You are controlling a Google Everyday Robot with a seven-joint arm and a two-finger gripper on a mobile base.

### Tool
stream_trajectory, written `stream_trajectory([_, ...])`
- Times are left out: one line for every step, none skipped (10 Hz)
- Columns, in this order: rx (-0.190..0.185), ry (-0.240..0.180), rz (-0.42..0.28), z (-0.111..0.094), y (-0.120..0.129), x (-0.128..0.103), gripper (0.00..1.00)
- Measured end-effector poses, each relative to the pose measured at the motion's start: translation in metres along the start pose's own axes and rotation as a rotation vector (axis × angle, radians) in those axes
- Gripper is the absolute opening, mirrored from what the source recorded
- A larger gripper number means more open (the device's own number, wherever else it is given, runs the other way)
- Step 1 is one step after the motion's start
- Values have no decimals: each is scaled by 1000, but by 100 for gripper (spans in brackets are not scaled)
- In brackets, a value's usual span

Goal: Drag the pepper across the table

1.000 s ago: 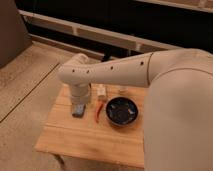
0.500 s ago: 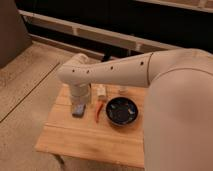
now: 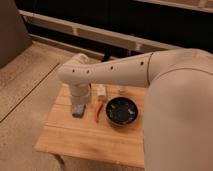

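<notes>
The pepper (image 3: 99, 113) is a thin red-orange chili lying on the light wooden table (image 3: 85, 142), just left of the dark bowl (image 3: 121, 111). My white arm reaches in from the right across the far side of the table. Its wrist bends down at the far left, and the gripper (image 3: 79, 102) hangs over the blue-grey block (image 3: 78, 110), a short way left of the pepper. The wrist housing hides the gripper.
A small pale object (image 3: 101, 92) stands behind the pepper near the table's far edge. Another small pale item (image 3: 122, 90) sits behind the bowl. Speckled floor surrounds the table; a dark wall with a light rail runs behind.
</notes>
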Motion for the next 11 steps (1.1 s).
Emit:
stream_trajectory([1,-1,-1,0,0,0,65])
stream_trajectory([4,-6,-2,0,0,-2,65])
stream_trajectory([12,-23,-4,-1,0,-8,65])
stream_trajectory([18,-67,-12,-4,2,-22,65])
stream_trajectory([1,-138,-32,-7,13,-49,65])
stream_trajectory([-22,-178,-47,-8,21,-66,65])
stream_trajectory([-42,-202,-52,-6,23,-80,65])
stream_trajectory([-75,-214,-43,-1,24,-92,65])
stream_trajectory([-120,-202,3,14,15,-102,65])
stream_trajectory([-131,-181,46,26,2,-105,65])
stream_trajectory([-134,-155,100,38,-12,-106,65])
